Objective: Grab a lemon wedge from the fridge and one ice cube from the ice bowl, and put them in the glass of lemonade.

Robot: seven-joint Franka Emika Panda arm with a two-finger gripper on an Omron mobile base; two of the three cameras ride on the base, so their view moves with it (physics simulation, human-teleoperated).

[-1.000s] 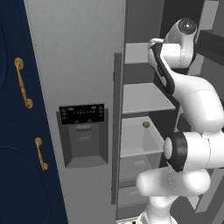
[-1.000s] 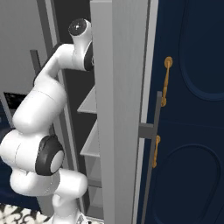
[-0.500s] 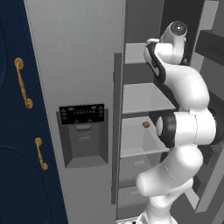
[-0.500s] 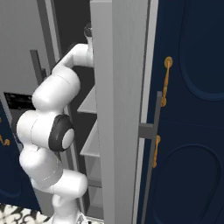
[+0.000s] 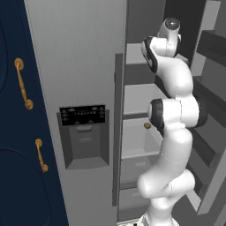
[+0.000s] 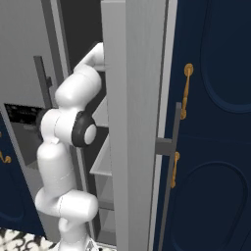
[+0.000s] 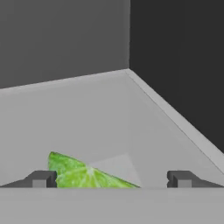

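Left base view, left to right: navy cabinet (image 5: 17, 132) with brass handles (image 5: 23, 84), then the fridge (image 5: 79, 66), its closed left door carrying the dark dispenser panel (image 5: 84, 134) and a long dark vertical handle (image 5: 118, 128). Right of that the compartment is open, with pale shelves (image 5: 139, 95). The white arm (image 5: 174, 132) rises from lower right and reaches up into the upper shelf area. A small yellow-tan lump (image 5: 147, 126) sits on a lower shelf just left of the arm's elbow; too small to say what it is.

Right base view, left to right: closed fridge door and its handle (image 6: 41, 78), the arm (image 6: 68, 147) going into the opening, the open door edge-on (image 6: 132, 122), then the navy cabinet (image 6: 211, 122).

Hand view: the gripper (image 7: 111, 179) is released, jaws spread wide, nothing between the fingertips (image 7: 41, 178) touching them that I can confirm. The lemon wedge (image 7: 83, 174) lies on the grey shelf floor (image 7: 100, 113), low in frame, just beside the left tip and partly between the two tips. It looks green with pale streaks radiating from a light centre, not yellow. Long axis runs from upper left down to lower right in this view; the broader end faces upper left. Lower part is hidden behind the pale grey band across the bottom. Behind it, the shelf's back corner (image 7: 128, 70) where two dark walls meet.
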